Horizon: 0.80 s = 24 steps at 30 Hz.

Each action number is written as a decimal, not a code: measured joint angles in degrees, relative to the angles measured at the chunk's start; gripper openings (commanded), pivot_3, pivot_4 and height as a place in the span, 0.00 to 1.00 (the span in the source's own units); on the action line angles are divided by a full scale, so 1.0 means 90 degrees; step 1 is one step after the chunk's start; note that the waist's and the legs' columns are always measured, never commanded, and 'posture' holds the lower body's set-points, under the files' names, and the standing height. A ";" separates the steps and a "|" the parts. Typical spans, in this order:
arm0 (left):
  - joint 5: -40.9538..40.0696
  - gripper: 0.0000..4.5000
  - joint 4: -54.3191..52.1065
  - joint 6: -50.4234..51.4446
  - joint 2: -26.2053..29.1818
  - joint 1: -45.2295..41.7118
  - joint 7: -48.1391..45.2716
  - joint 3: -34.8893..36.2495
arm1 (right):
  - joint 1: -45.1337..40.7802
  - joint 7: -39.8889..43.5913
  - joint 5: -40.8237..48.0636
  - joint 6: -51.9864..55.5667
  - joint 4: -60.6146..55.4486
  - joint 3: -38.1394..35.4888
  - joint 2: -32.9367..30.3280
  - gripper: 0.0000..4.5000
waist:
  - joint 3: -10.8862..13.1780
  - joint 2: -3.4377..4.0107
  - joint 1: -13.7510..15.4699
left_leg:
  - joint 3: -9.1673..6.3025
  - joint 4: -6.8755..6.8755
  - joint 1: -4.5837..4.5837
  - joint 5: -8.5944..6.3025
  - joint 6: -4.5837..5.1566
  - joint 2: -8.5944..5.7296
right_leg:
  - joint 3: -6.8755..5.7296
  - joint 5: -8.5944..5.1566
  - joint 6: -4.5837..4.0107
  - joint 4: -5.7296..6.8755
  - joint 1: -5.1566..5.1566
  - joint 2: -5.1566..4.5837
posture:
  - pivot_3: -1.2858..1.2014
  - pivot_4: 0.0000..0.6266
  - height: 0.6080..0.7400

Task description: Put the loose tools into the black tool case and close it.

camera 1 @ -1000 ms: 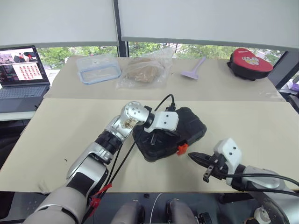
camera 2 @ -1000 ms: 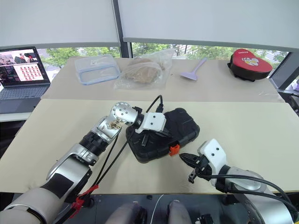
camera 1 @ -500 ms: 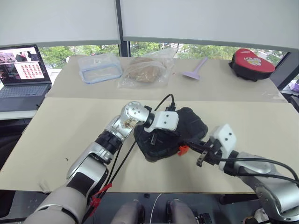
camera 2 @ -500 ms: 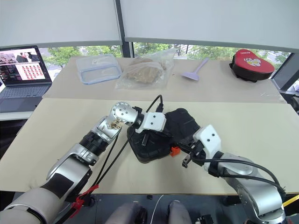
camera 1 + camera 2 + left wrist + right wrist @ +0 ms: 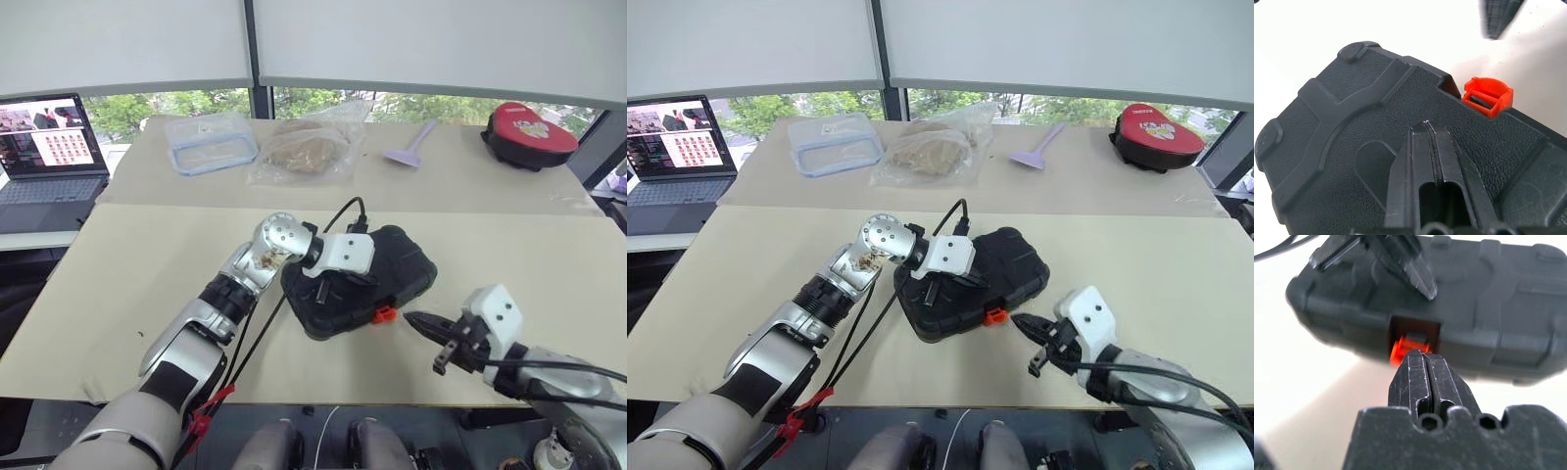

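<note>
Left gripper [image 5: 1431, 128] closed, pressing black tool case [image 5: 392, 269]; contents hidden.

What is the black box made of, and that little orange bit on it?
The black tool case looks like hard moulded plastic: its matte lid is finely pebbled, with raised ribs and rounded corners. The orange latch seems smoother, slightly glossy plastic, judging by its clean, even colour.

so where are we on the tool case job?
Nearly done. Done: the black tool case lies shut on the table and no loose tools are visible around it. In hand: the shut left pincer rests on the lid; the shut right pincer sits just off the orange latch. Left: whether the latch is fully snapped can't be told.
</note>
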 measured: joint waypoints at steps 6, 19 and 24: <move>0.0064 0.00 0.0005 -0.0016 -0.0018 -0.0004 0.0007 0.0000 | -0.0223 -0.0082 -0.0641 -0.0300 0.0515 0.0797 0.0065 0.00 | 0.0000 -0.0001 -0.0004 | 0.0000 0.0000 0.0018 0.0001 -0.0004 0.0000 | -0.0003 -0.0002 0.0002 -0.0003 0.0015 0.0000 | 0.52 0.24 0.86; 0.0114 0.00 -0.0001 -0.0032 -0.0053 -0.0015 0.0006 0.0000 | -0.1247 -0.0418 -0.1436 -0.0674 0.1417 0.1774 0.0689 0.00 | 0.0002 -0.0001 -0.0002 | -0.0003 -0.0001 0.0020 0.0009 -0.0021 -0.0004 | -0.0006 -0.0004 0.0006 -0.0006 0.0022 -0.0001 | 0.52 0.24 0.86; 0.0114 0.00 0.0000 -0.0034 -0.0054 -0.0015 0.0011 0.0002 | -0.1247 -0.0400 -0.1407 -0.0634 0.1396 0.1706 0.0694 0.00 | 0.0002 0.0000 -0.0004 | -0.0003 0.0000 0.0020 0.0009 -0.0020 -0.0004 | -0.0007 -0.0004 0.0006 -0.0006 0.0021 0.0001 | 0.52 0.24 0.86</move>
